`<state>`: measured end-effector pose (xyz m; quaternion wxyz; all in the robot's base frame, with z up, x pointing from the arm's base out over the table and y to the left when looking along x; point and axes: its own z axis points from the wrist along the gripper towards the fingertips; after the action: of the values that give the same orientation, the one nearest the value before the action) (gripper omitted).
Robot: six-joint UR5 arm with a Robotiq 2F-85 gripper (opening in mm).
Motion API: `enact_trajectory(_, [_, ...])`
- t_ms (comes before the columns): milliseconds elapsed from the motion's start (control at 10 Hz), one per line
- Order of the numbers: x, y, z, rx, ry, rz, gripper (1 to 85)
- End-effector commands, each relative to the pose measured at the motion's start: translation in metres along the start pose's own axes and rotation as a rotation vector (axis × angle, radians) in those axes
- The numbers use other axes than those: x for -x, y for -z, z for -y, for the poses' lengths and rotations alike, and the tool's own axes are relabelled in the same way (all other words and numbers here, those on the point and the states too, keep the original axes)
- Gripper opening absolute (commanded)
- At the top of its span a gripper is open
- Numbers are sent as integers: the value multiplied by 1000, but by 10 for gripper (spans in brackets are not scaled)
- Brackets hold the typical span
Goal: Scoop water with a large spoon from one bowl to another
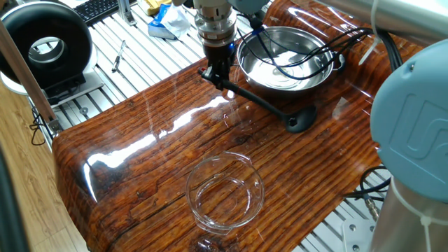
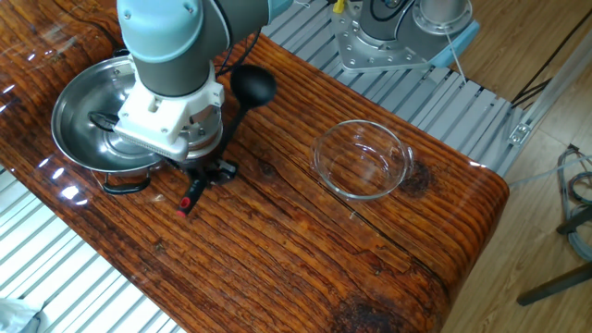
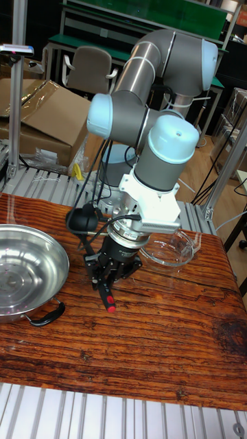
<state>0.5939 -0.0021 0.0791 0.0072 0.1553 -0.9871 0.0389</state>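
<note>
Your gripper (image 1: 216,73) is clamped on the ladle (image 1: 260,106) near its red-tipped end, right beside the steel bowl (image 1: 285,59) on the wooden bench (image 1: 140,147). From the other fixed view you see that red tip (image 2: 188,201) poking out below the gripper (image 2: 205,173), angled down toward the bench, while the handle runs up to the round black cup (image 2: 254,85), which sits just past the steel bowl's (image 2: 79,116) rim, outside the bowl. In the first fixed view the cup (image 1: 301,122) is low over the wood, close to the bowl's near edge; I can't tell whether it touches the bench.

The steel bowl holds a shallow shine of water (image 1: 280,71), with dark cables hanging across the view of it. The glass bowl (image 1: 225,191) stands well apart, toward the near end of the bench, upright. In the tall view the ladle (image 3: 105,294) hangs tilted in the gripper (image 3: 108,268), red tip lowest, with the glass bowl (image 3: 169,250) behind the arm.
</note>
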Motion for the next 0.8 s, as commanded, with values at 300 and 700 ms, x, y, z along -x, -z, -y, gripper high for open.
enact_trajectory(300, [10, 0, -6, 27, 20, 35, 10])
enact_trajectory(700, [-22, 33, -16, 12, 12, -28, 10])
